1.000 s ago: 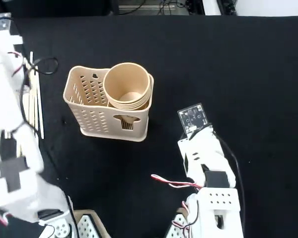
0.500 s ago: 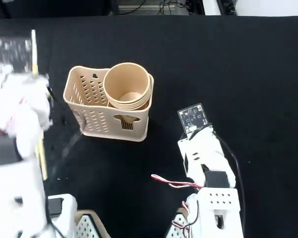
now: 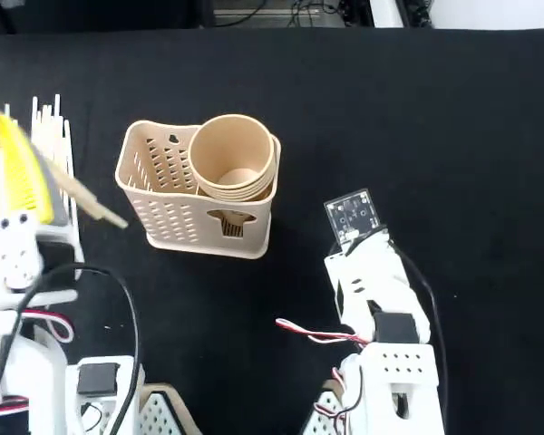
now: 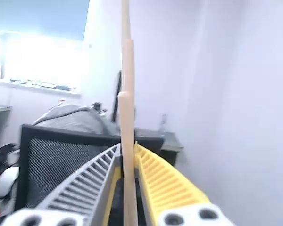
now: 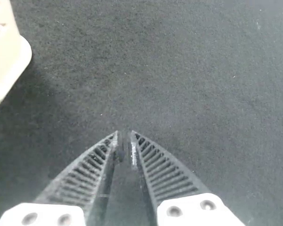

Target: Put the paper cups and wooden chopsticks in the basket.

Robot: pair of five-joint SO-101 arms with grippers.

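Left arm [image 3: 23, 272] has swung since half a second ago. Held chopsticks [image 3: 89, 201] ran straight along the left edge of the table [image 3: 417, 118] then. They now slant, near end pointing at the basket.

- Left gripper [image 4: 127, 148]: clamped on the held chopsticks, one grey jaw and one yellow. In the wrist view the sticks run out between the jaws with staggered ends, so at least two. That camera looks out at the room.
- Held sticks' lower end sits close to the basket's left wall in the high view. Height over the table: can't tell.
- Loose chopsticks [image 3: 53, 127]: a bundle lying flat by the table's left edge, left of the basket.
- Basket [image 3: 177, 213]: upright, left of table centre, same spot as before.
- Cups [image 3: 233, 159]: nested stack standing in the basket's right half, rims above the basket wall. Unchanged.
- Right arm [image 3: 381, 308]: parked right of the basket, hasn't moved.
- Right gripper [image 5: 124, 141]: jaws closed to a thin slit, nothing in them, low over bare cloth. A corner of the basket shows at the edge of its wrist view.
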